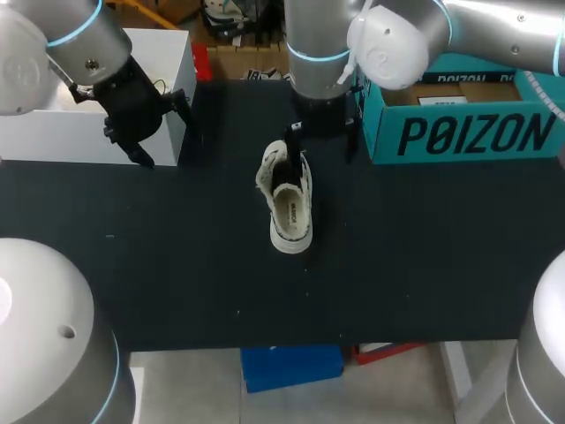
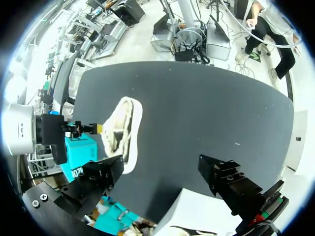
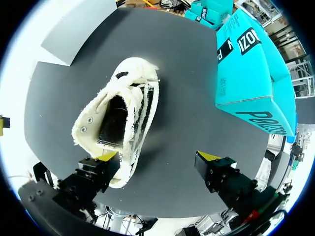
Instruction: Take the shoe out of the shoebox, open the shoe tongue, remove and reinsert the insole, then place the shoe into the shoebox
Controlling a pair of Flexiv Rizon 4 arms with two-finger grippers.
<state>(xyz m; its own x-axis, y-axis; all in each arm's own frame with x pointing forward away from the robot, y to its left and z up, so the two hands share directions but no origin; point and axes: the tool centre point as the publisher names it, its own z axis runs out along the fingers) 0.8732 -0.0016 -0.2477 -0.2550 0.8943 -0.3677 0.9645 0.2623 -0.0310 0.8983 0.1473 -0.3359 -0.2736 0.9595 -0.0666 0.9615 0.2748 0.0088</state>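
Observation:
A cream low-top shoe (image 1: 288, 201) with a dark inside stands upright on the black table (image 1: 177, 265), heel towards the front edge. My right gripper (image 1: 322, 140) hangs open over its toe end. In the right wrist view the shoe (image 3: 120, 123) lies ahead of the open gripper (image 3: 157, 160), with one yellow-tipped finger (image 3: 106, 157) close beside the shoe and the other over bare table. The teal shoebox (image 1: 468, 119) stands at the back right. My left gripper (image 1: 163, 132) is open at the back left, away from the shoe (image 2: 122, 132); nothing is between its fingers (image 2: 162, 172).
A white box (image 1: 97, 97) stands at the back left, right behind my left gripper. The teal shoebox (image 3: 251, 73) is off to the side of my right gripper. Dark tabletop stretches in front of the shoe.

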